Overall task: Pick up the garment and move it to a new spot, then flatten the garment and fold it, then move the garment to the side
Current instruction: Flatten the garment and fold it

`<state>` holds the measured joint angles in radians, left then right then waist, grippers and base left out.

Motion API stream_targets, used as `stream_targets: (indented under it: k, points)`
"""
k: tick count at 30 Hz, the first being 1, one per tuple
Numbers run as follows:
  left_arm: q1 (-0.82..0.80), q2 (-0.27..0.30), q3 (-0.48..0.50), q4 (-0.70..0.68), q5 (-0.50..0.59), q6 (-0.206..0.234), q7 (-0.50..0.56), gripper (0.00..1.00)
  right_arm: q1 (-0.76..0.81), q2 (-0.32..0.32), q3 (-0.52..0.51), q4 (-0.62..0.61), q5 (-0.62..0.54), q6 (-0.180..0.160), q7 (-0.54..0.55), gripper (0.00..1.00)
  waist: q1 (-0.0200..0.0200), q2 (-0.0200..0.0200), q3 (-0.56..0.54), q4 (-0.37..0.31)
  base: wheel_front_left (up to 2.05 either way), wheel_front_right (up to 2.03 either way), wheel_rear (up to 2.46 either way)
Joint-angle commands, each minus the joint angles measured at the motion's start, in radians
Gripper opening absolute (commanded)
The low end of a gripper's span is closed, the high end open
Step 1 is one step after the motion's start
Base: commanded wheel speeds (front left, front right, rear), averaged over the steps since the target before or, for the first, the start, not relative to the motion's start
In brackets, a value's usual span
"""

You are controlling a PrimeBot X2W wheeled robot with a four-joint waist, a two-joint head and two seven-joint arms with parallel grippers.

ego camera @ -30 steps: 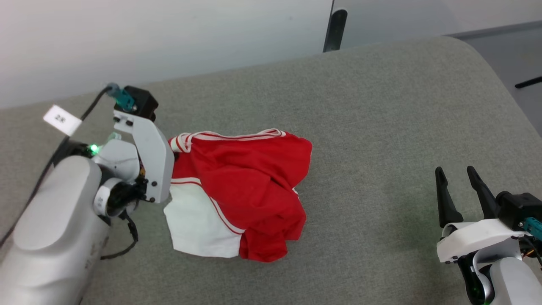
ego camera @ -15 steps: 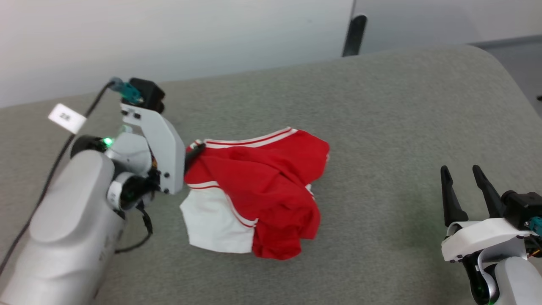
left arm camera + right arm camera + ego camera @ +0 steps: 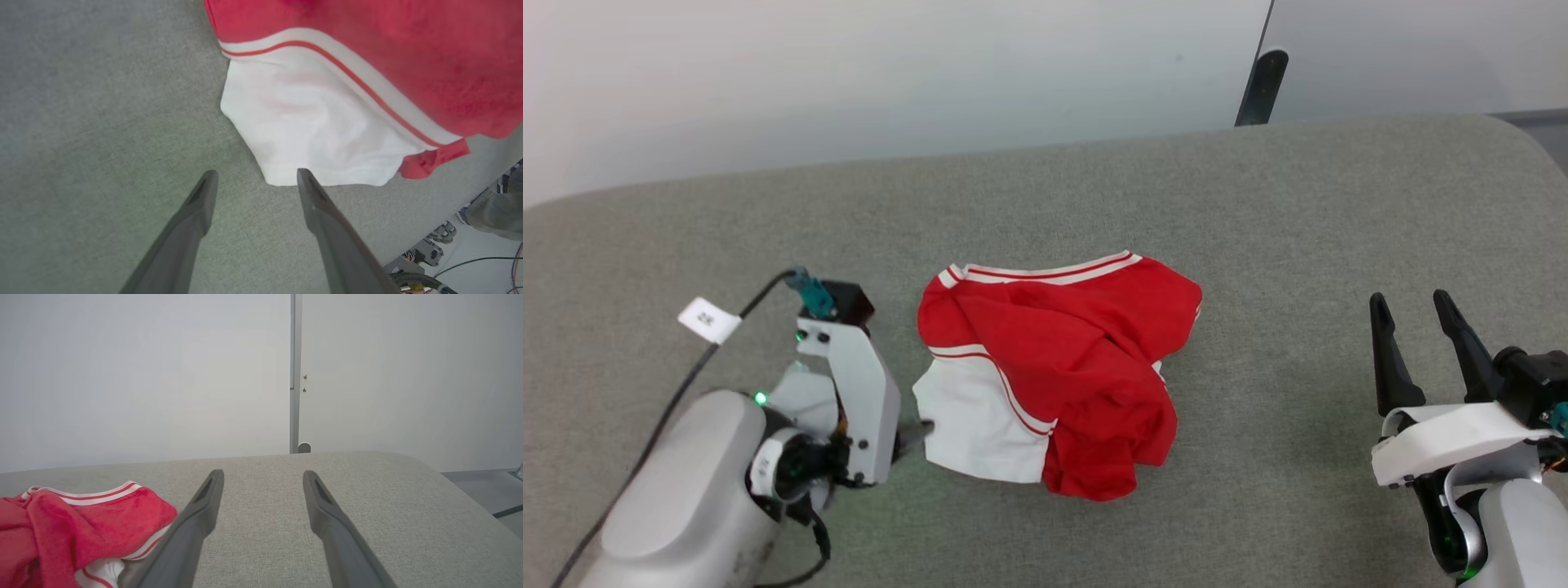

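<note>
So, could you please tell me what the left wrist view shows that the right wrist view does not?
Left wrist view: the left gripper, open, right beside the white short sleeve, whose whole edge is seen close up; cables and hardware at the lower right. Right wrist view: the right gripper, open over bare grey fabric surface; the pale wall with its grey vertical strip. Both: the crumpled red jersey-style garment with white-and-red striped trim, lying on that surface.

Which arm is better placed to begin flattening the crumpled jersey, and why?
Left. The left pincer, open, is right beside the jersey's white sleeve; the right pincer is open too but far off.
</note>
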<state>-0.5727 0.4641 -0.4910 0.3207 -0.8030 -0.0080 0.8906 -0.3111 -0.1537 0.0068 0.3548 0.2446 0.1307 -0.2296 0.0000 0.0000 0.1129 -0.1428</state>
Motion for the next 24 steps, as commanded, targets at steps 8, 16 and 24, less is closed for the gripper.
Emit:
stream_targets:
  k: [8,16,24]
  points:
    - [0.022,-0.001,-0.005,0.003,-0.010,0.033,0.031,1.00,-0.015,0.007,0.009,-0.040,-0.002,0.000,0.011,1.00,0.0000,0.0000,0.057,-0.033,0.00,0.00,0.00]
    - [0.027,-0.033,0.001,0.060,-0.041,0.051,0.036,1.00,-0.025,0.015,0.018,-0.034,0.001,0.000,0.002,1.00,0.0000,0.0000,0.093,-0.071,0.00,0.00,0.00]
    - [0.036,-0.059,-0.005,0.175,-0.057,0.053,0.038,0.00,-0.030,0.016,0.022,-0.022,0.003,0.000,-0.007,1.00,0.0000,0.0000,0.105,-0.084,0.00,0.00,0.00]
